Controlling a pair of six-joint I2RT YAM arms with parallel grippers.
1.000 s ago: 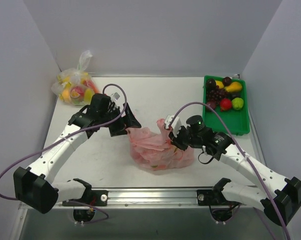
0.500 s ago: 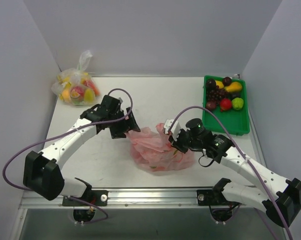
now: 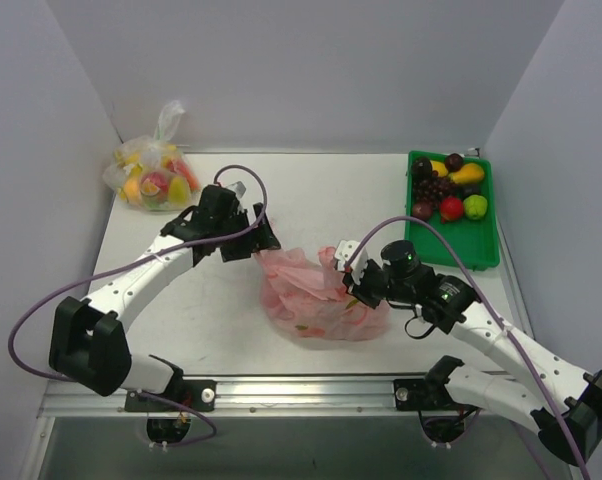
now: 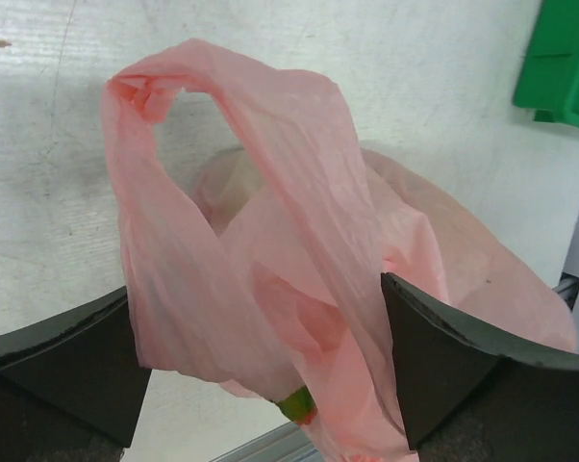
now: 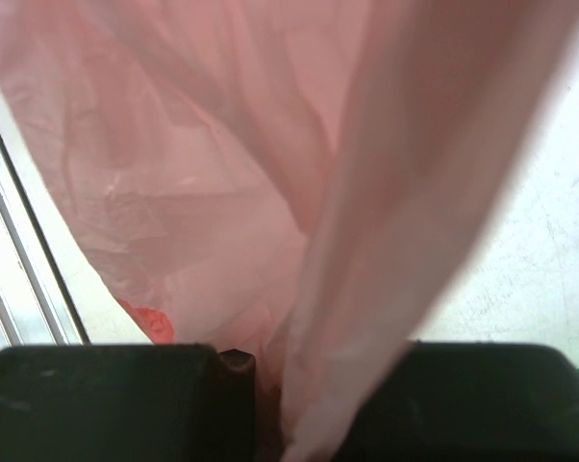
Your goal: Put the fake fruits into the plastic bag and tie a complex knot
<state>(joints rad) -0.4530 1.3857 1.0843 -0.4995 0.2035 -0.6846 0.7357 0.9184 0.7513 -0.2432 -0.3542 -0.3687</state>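
Note:
The pink plastic bag (image 3: 316,297) lies at the table's middle with fruit showing dimly through it. My left gripper (image 3: 257,238) is at the bag's left top, jaws wide apart, with one handle loop (image 4: 261,192) standing between the fingers (image 4: 434,366). A green and red fruit (image 4: 299,408) shows under the plastic. My right gripper (image 3: 349,272) is at the bag's right top, shut on the other handle strip (image 5: 395,221). More fake fruits (image 3: 443,190) lie in the green tray (image 3: 491,240). No knot shows.
A clear bag of yellow and red fruit (image 3: 151,178) sits at the back left corner. The green tray stands against the right wall. Grey walls close in both sides and the back. A metal rail (image 3: 301,392) runs along the near edge.
My left gripper has moved lower at the bag's left handle. My right gripper has shifted slightly right and nearer with its handle, and the bag has moved a little with it.

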